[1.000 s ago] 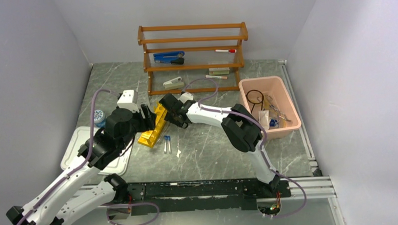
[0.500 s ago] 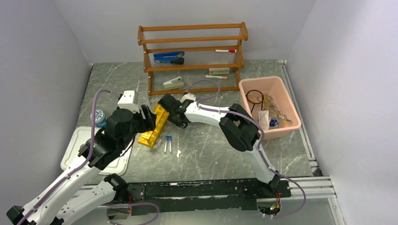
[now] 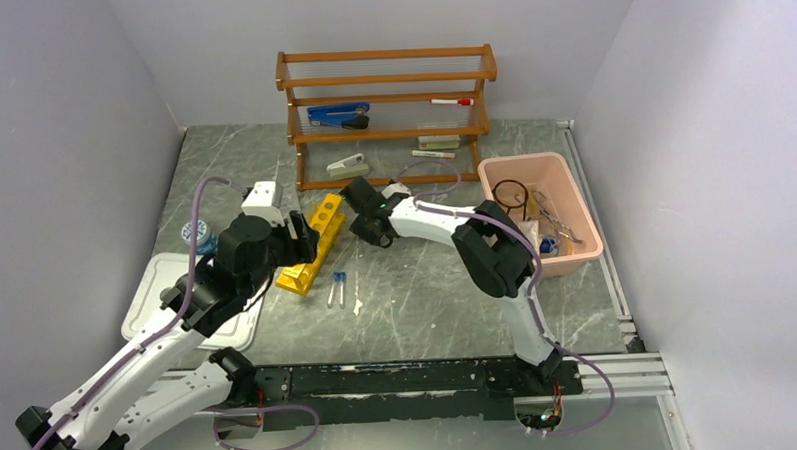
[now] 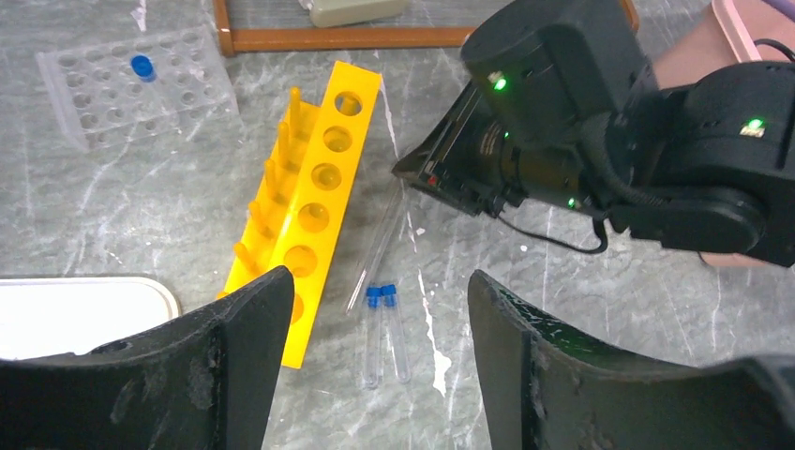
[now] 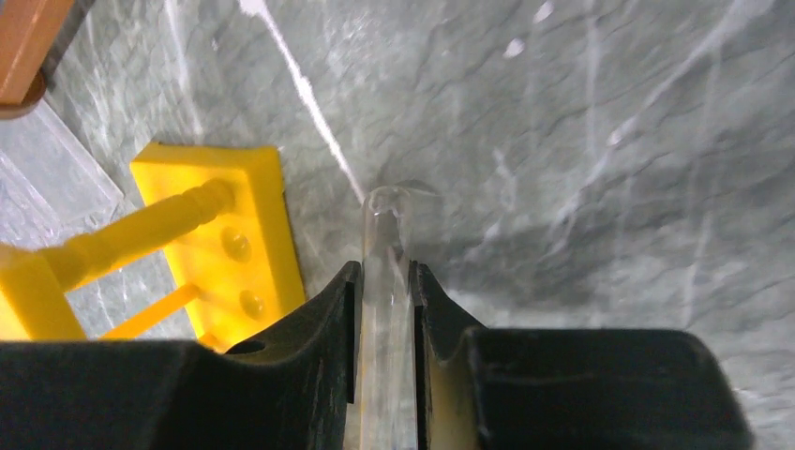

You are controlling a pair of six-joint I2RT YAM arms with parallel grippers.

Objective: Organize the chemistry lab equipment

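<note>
My right gripper [image 5: 384, 267] is shut on a clear uncapped test tube [image 5: 386, 234], whose rounded end sticks out past the fingers just above the marble. In the left wrist view that tube [image 4: 380, 239] slants down beside the yellow holed test-tube rack [image 4: 314, 202], which stands upright on the table [image 3: 427, 304]. Two blue-capped tubes [image 4: 384, 328] lie side by side below it. My left gripper [image 4: 380, 281] hovers open above those tubes and the rack's near end, holding nothing. From above, the right gripper [image 3: 360, 226] is at the rack's [image 3: 313, 246] right side and the left gripper [image 3: 300, 238] at its left.
A pink bin [image 3: 493, 187] at the right holds a black ring and small items. The wooden shelf rack [image 3: 386, 115] stands at the back. A white lid [image 3: 157, 293] lies at the left, and a clear holed tube tray [image 4: 131, 89] with one blue cap lies behind the yellow rack.
The right gripper has closed on the clear tube and drawn back and to the right, away from the rack. The left gripper has shifted slightly and stays open.
</note>
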